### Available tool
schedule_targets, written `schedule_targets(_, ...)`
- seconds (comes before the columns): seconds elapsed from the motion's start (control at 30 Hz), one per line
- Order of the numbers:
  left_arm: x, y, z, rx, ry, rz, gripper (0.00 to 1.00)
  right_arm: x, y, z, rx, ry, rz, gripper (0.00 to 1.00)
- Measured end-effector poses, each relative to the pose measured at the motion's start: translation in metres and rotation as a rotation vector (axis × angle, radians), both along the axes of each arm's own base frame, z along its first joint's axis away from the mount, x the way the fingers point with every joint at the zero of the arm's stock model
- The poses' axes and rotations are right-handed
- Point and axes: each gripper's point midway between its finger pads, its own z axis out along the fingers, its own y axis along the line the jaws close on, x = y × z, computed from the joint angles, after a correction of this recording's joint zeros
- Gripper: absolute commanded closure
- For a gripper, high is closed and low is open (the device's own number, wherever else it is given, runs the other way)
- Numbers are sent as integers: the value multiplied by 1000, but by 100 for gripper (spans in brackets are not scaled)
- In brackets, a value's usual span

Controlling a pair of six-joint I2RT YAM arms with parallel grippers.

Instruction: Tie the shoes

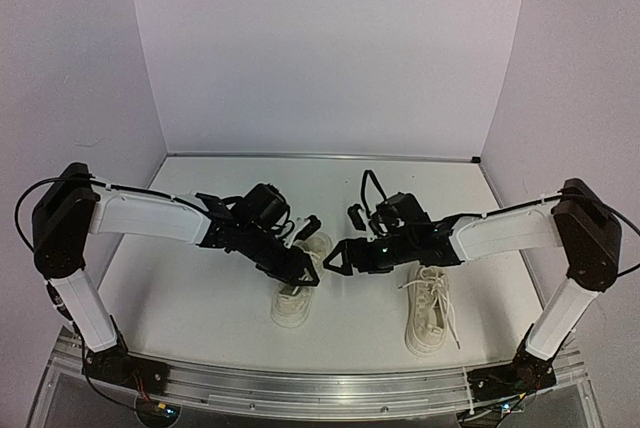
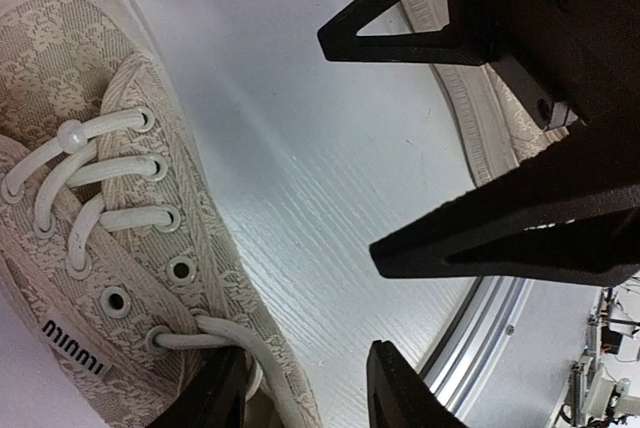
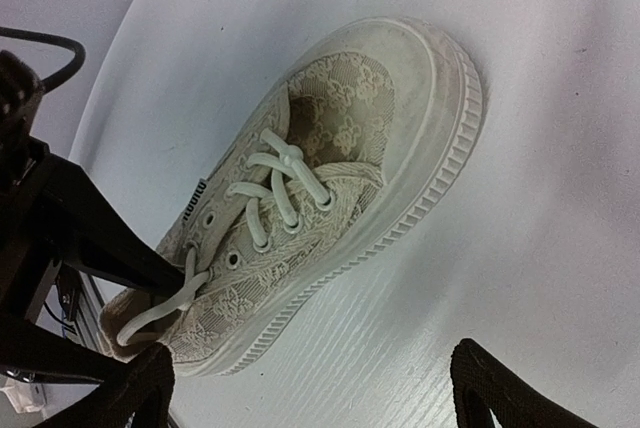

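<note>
- The white table (image 1: 190,288) stands in a booth of pale lilac walls (image 1: 320,48), with a metal rail (image 1: 320,393) along its near edge.
- The left gripper (image 2: 305,353) has its fingers spread. A loose lace (image 2: 225,333) from the last eyelet runs down between them, close to one finger. I cannot tell if it touches.
- The right gripper (image 3: 312,353) is also opened wide and holds nothing. In the top view its tips hang just beside the left gripper, facing it.
- The left shoe (image 1: 293,303) lies under the left gripper, near the middle of the table. It is laced through the eyelets toward the toe, and two eyelets lower down are bare.
- The right shoe (image 1: 428,313) lies well apart to the right, below the right arm, with its laces loose over the top.
- Both arms reach inward from the sides of the table.
</note>
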Motion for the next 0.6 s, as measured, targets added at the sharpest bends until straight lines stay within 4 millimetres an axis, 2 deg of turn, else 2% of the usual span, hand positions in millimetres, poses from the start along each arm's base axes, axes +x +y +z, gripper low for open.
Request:
schedule_targets(0.13,2,1,0,-55,51,11,62,1,-1,0,-3,-5,-7,8)
schedule_targets(0.27,4,6,-3,-90,99,33,58,3,-1,0,-7,-9,-13,8)
schedule_targets(0.6,1,-2,6,-203,161,29,63,3,-2,-1,-10,-12,-17,8)
